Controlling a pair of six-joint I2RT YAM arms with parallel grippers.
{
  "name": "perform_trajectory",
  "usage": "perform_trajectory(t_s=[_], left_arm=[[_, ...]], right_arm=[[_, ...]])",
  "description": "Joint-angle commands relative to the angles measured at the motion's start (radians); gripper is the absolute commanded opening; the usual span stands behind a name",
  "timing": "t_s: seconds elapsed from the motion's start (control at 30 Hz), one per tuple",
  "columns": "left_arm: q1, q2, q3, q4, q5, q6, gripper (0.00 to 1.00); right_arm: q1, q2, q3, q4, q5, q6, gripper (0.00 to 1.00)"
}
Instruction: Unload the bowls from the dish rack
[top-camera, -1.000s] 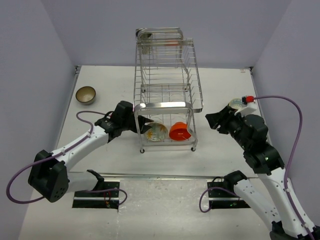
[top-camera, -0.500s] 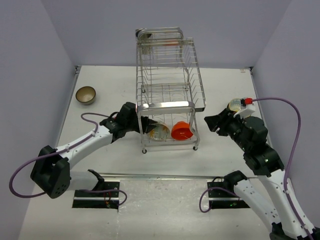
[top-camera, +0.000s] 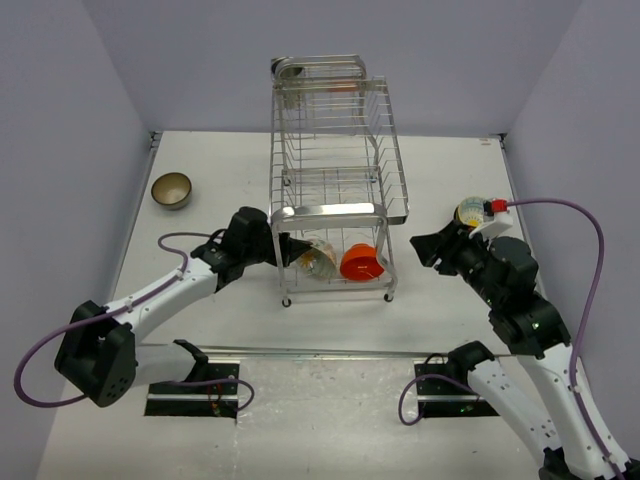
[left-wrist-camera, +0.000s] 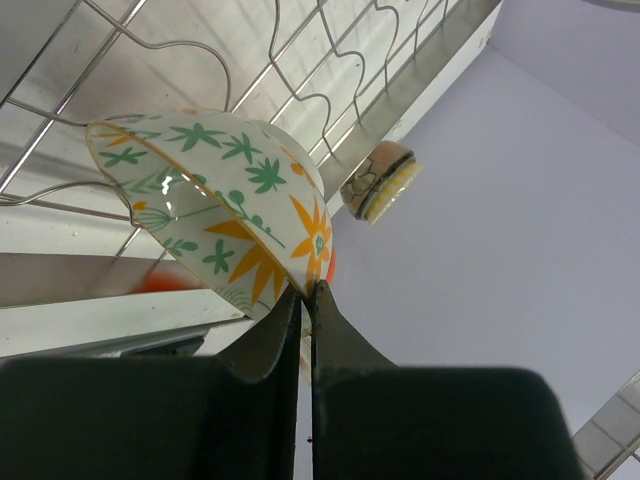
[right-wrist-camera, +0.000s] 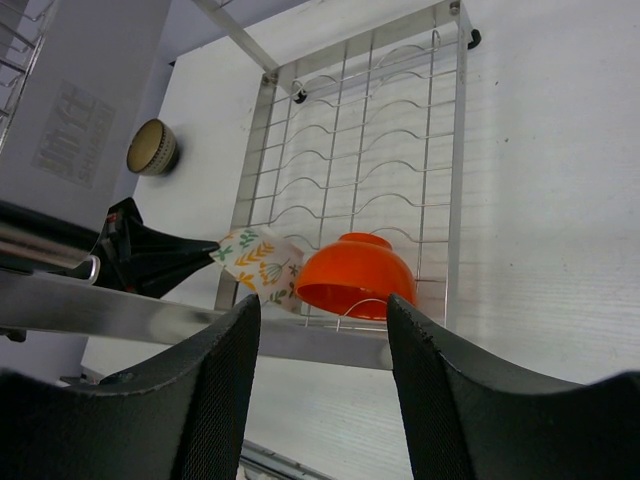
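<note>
On the counter (top-camera: 450, 170), the rack (top-camera: 335, 180) carries the patterned bowl (left-wrist-camera: 215, 215) in its lower tier, its rim clamped by the left pincer (left-wrist-camera: 305, 292), just beside the orange bowl (right-wrist-camera: 355, 282). The right pincer (right-wrist-camera: 322, 305) hovers spread and empty. A brown bowl (top-camera: 171, 190) sits well apart.

light bright, even; shadows faint; glare on dish rack (top-camera: 330, 211) bars; highlight on patterned bowl (left-wrist-camera: 230, 200)

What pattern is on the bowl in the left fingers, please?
The bowl has green leaves and orange flowers on white; clearest from left wrist.
</note>
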Motion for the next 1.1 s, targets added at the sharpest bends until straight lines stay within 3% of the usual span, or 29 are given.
perform_trajectory(t_s=[0.0,0.47,0.67,1.07], left_arm=[[0.033,0.005,-0.036,-0.064,-0.079,0.063,0.0],[0.07,-0.106,-0.062,0.082,-0.046,0.201,0.0],[0.121,-0.122,-0.112,0.158,0.037,0.24,0.0],[0.145,-0.043,-0.145,0.345,0.166,0.266,0.0]], right_arm=[[-0.005,-0.003,0.015,-0.002,0.013,-0.02,0.55],[-0.005,0.055,0.053,-0.004,0.013,-0.044,0.55],[-0.005,0.055,0.07,-0.012,0.043,-0.057,0.54],[-0.005,0.063,0.093,-0.042,0.068,-0.055,0.54]])
